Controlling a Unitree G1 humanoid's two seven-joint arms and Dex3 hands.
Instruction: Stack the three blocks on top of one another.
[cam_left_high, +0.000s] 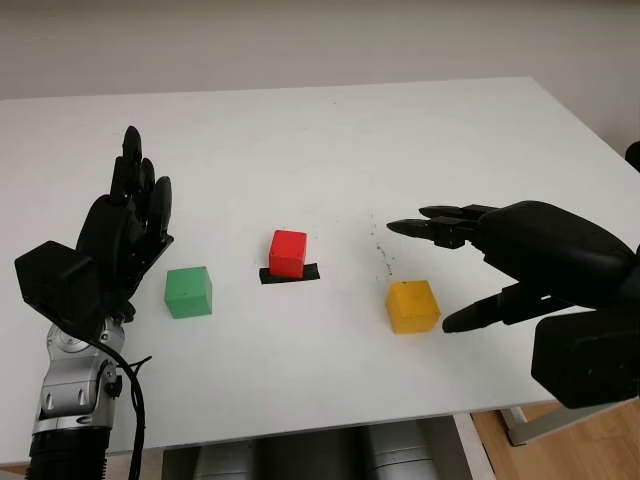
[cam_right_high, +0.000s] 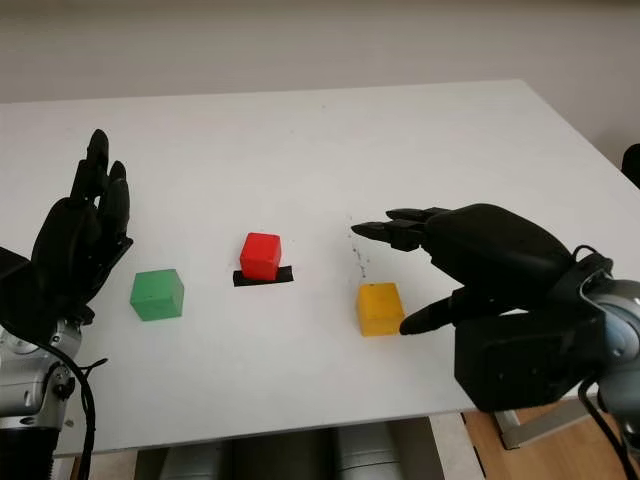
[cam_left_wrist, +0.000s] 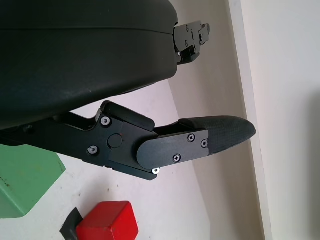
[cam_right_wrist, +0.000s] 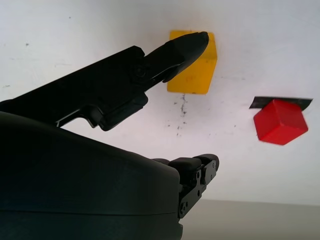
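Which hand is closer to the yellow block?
The right hand. It is open just beside the yellow block, fingers above the table, not gripping. The left hand is open far across the table, beside the green block.

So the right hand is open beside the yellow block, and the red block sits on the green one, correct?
Not quite. The red block sits on a black patch on the table, apart from the green block, as the left eye view shows. The right hand is open beside the yellow block.
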